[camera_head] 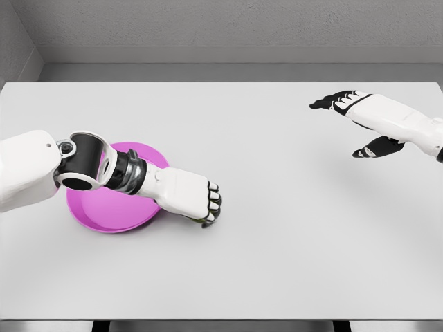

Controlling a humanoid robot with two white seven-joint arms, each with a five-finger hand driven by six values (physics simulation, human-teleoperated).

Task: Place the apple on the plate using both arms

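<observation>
the left hand (199, 199), glossy white with black fingertips, curls tight over something greenish just beside the round, smooth magenta plate (97, 216). across the matte grey table (277, 242), the right hand (346, 104) hovers with fingers spread, holding nothing.

- Left hand (201, 199), fingers curled, rests on the grey table (277, 263) beside the pink plate (104, 218).
- Right hand (346, 114) hovers, fingers spread, well apart.

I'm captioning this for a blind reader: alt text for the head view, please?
The left hand is curled over a mostly hidden greenish object beside a pink plate on a white table. The right hand hovers open at the far right.
</observation>
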